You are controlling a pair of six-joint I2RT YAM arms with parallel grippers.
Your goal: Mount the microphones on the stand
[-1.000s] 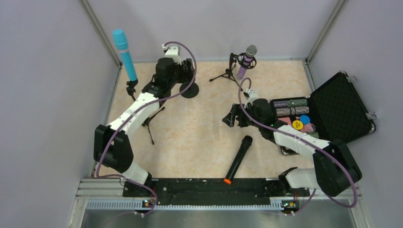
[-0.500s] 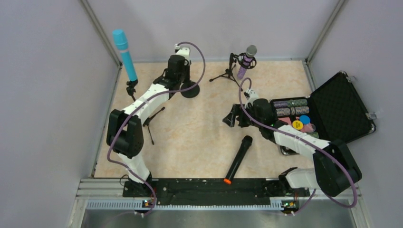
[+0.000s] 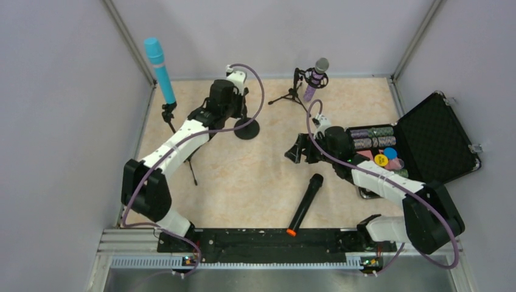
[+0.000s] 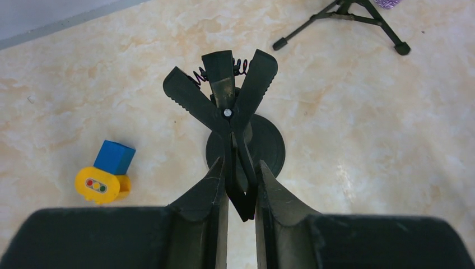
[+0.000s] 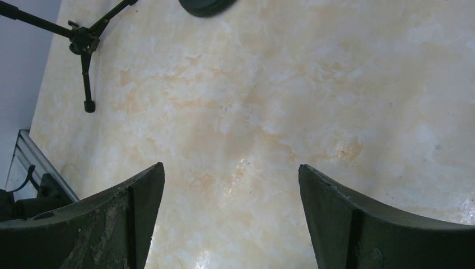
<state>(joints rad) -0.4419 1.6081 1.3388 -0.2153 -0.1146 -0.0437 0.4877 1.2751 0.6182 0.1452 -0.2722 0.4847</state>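
Observation:
In the left wrist view my left gripper (image 4: pixel 242 162) is shut on the handles of a black spring clip (image 4: pixel 224 84), whose toothed jaws stand spread above the stand's round base (image 4: pixel 269 148). Seen from above, that gripper (image 3: pixel 234 114) is at the round-base stand (image 3: pixel 246 129). A light blue microphone (image 3: pixel 159 72) stands in a tripod stand (image 3: pixel 176 131) at the left. The glittery purple microphone (image 3: pixel 315 76) sits in a small tripod stand (image 3: pixel 291 94) at the back. A black microphone (image 3: pixel 306 204) with an orange end lies flat on the table. My right gripper (image 3: pixel 296 151) (image 5: pixel 231 168) is open over bare table.
An open black case (image 3: pixel 435 137) with poker chips (image 3: pixel 371 137) lies at the right, behind my right arm. A yellow and blue toy block (image 4: pixel 106 174) lies left of the round base. Tripod legs (image 5: pixel 84 45) spread at the left. Grey walls close three sides.
My left gripper has shut on the clip's handles and the clip's jaws have spread. The left arm shifted and the round base slid slightly nearer. The right arm has not moved.

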